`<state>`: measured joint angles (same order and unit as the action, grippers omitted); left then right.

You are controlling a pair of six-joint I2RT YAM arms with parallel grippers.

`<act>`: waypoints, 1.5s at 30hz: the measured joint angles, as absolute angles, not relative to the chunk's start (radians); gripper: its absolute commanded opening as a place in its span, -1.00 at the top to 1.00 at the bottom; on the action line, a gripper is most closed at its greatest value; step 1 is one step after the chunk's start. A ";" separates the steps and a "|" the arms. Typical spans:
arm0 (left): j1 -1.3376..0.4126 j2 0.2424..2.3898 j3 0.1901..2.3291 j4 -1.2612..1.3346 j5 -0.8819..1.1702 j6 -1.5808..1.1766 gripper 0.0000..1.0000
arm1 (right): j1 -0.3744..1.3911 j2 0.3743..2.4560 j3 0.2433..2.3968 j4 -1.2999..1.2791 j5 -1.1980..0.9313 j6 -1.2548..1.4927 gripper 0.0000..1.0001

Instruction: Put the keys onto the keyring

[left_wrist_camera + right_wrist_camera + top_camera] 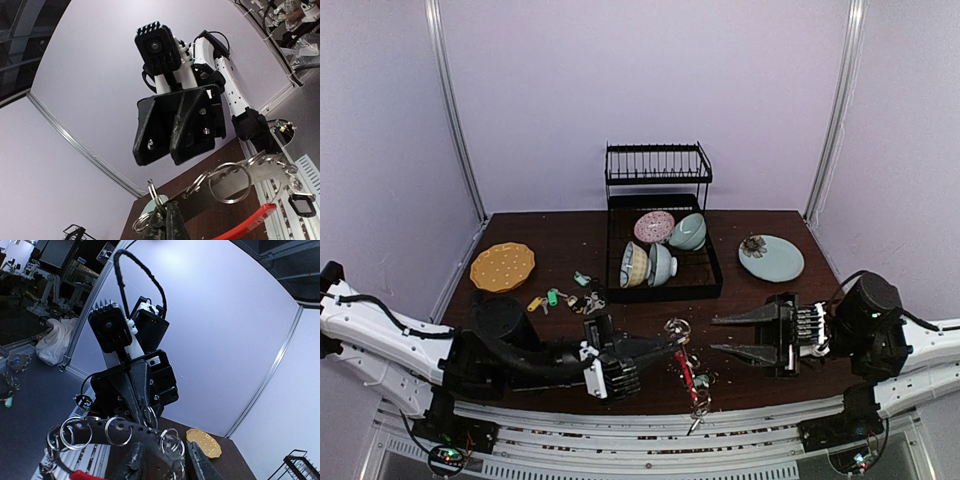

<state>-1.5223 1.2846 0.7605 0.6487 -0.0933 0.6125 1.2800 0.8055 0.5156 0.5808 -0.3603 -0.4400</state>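
Observation:
The keyring (pixel 686 378), a metal band with a red sleeve and many small split rings, hangs over the table's front middle. My left gripper (pixel 672 342) is shut on its upper end, and in the left wrist view the left gripper (pixel 170 219) pinches a split ring where the band (pixel 270 172) starts. My right gripper (pixel 713 335) faces it from the right, open. In the right wrist view the right gripper (pixel 167 462) stands either side of a cluster of split rings on the keyring (pixel 125 427). Several tagged keys (pixel 552 297) lie on the table, left of centre.
A black dish rack (pixel 665 288) holding bowls stands at the back middle. A yellow plate (pixel 502 266) lies at the back left and a pale green plate (pixel 770 258) at the back right. The table's front edge runs beneath the keyring's lower end.

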 measured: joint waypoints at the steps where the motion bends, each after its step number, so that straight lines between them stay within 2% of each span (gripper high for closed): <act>1: -1.522 1.261 0.748 0.636 -0.081 0.650 1.00 | 1.280 0.784 0.516 0.562 -0.353 -0.444 0.28; 5: -1.522 1.154 0.731 0.559 -0.022 0.789 1.00 | 1.280 0.701 0.517 0.488 -0.305 -0.427 0.13; 9: -1.522 1.082 0.763 0.433 0.041 0.896 1.00 | 1.280 0.653 0.517 0.418 -0.181 -0.342 0.11; 15: -1.522 1.102 0.841 0.270 0.071 0.952 1.00 | 1.280 0.615 0.482 0.351 -0.008 -0.173 0.12; 25: -1.522 1.121 0.867 0.100 0.067 1.003 1.00 | 1.279 0.668 0.467 0.293 -0.112 -0.121 0.05; 32: -1.522 1.121 0.879 0.075 -0.004 1.013 1.00 | 1.224 0.695 0.493 0.125 0.084 0.128 0.09; 38: -1.522 1.122 0.842 0.152 -0.097 0.930 1.00 | 1.021 0.907 0.581 -0.106 0.119 0.465 0.30; 42: -1.522 1.122 0.795 0.187 -0.120 0.870 1.00 | 0.962 1.065 0.581 -0.177 0.057 0.603 0.23; 45: -1.522 1.121 0.776 0.198 -0.127 0.837 1.00 | 0.953 1.100 0.527 -0.154 0.002 0.688 0.17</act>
